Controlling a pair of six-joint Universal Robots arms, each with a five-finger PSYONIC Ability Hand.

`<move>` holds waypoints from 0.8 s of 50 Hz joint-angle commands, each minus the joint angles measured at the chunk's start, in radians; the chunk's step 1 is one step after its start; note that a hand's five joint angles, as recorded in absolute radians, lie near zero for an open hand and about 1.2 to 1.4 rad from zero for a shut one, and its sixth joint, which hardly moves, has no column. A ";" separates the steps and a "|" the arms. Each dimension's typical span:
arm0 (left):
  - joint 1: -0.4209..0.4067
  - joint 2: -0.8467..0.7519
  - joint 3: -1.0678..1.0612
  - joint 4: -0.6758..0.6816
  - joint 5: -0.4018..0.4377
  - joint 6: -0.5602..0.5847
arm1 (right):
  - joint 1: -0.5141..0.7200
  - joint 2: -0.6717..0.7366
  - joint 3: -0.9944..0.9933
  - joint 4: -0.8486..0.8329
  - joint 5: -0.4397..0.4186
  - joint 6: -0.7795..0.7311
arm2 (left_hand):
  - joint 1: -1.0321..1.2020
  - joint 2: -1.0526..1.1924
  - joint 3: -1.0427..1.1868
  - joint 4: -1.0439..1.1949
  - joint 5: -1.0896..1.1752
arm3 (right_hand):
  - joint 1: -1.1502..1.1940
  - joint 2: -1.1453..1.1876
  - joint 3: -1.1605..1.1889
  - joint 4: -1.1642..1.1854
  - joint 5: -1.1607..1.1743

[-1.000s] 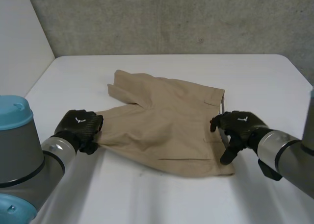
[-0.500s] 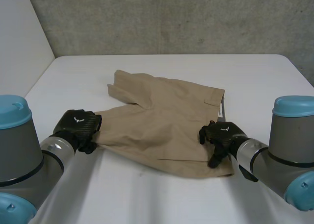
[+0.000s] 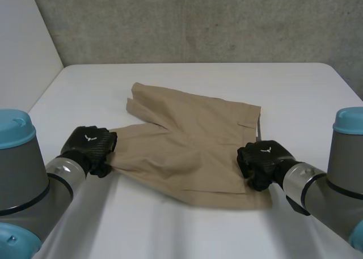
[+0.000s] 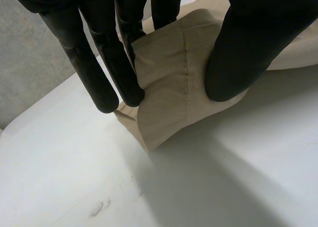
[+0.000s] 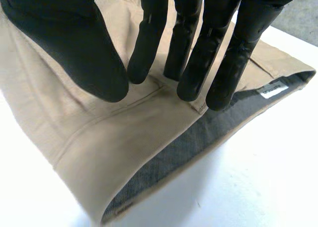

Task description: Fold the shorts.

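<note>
Because the shorts [image 3: 193, 145] have to be folded, they lie spread flat in the middle of the white surface [image 3: 187, 72], with the waist toward the robot's right and the two legs toward its left. The left hand [image 3: 91, 150] is at the end of the near leg. It holds the hem pinched between thumb and fingers, so I think that end can be lifted and carried over. The right hand [image 3: 262, 161] is on the near part of the waistband, with its fingers and thumb set down on top of the cloth. It looks like it presses there to stop the shorts from sliding, though a small pinch may be hidden under the fingertips. I count one pair of shorts with two legs, and two hands, one at each end.
</note>
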 commanded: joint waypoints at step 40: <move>-0.002 0.024 -0.018 -0.041 0.002 0.044 | -0.018 -0.046 0.163 -0.156 0.023 -0.039 | -0.645 -0.647 -0.654 -0.650 -0.655 | 0.529 0.373 0.376 0.376 0.363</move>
